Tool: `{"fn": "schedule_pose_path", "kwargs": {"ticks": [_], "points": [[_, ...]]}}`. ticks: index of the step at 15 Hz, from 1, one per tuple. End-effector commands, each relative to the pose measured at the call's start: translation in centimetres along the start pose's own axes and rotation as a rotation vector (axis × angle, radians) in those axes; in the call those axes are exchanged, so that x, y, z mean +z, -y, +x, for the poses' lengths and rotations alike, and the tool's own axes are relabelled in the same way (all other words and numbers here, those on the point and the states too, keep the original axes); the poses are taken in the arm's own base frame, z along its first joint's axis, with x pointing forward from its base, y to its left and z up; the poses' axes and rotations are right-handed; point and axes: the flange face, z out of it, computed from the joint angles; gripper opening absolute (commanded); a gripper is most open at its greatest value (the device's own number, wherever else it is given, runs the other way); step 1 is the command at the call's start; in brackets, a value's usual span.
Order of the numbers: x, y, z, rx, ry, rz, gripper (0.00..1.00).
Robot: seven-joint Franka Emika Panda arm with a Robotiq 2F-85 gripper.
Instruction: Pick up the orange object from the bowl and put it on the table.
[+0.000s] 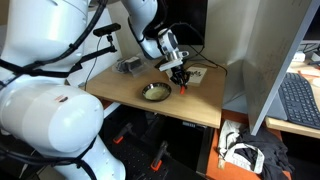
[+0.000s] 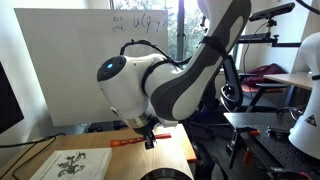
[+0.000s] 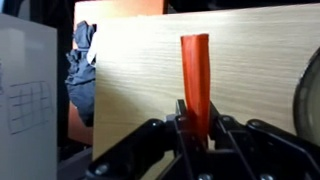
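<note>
The orange object [image 3: 196,70] is a long, narrow orange stick. My gripper [image 3: 196,118] is shut around its middle, and the stick points away over the wooden table [image 3: 250,50]. In both exterior views the gripper [image 1: 180,76] [image 2: 150,140] hangs low over the table with the orange object [image 1: 183,87] [image 2: 128,141] in it, just beside the bowl [image 1: 155,92]. Whether the stick touches the tabletop I cannot tell. The bowl's rim shows at the right edge of the wrist view [image 3: 311,95].
A printed paper sheet [image 2: 70,163] lies on the table near the gripper. A grey object [image 1: 128,66] sits at the table's back. A white divider panel [image 1: 262,60] stands beside the table, with a keyboard [image 1: 298,100] beyond. A dark cloth [image 3: 80,70] lies past the table edge.
</note>
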Motion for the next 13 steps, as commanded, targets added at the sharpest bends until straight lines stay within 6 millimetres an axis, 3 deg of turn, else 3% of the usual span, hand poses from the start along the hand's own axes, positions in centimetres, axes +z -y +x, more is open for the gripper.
{"fn": "schedule_pose_path", "kwargs": {"ticks": [1,4,7,10,13], "points": [[-0.7,0.5,-0.2,0.047,0.047,-0.101,0.55],[-2.1,2.3,-2.1,0.05,0.078,-0.109,0.77],[-6.0,4.4,-4.6,0.044,0.018,0.026,0.99],[-9.9,5.3,-7.4,0.082,-0.006,0.136,1.0],[-12.1,5.2,-10.1,0.099,-0.024,0.179,1.0]]}}
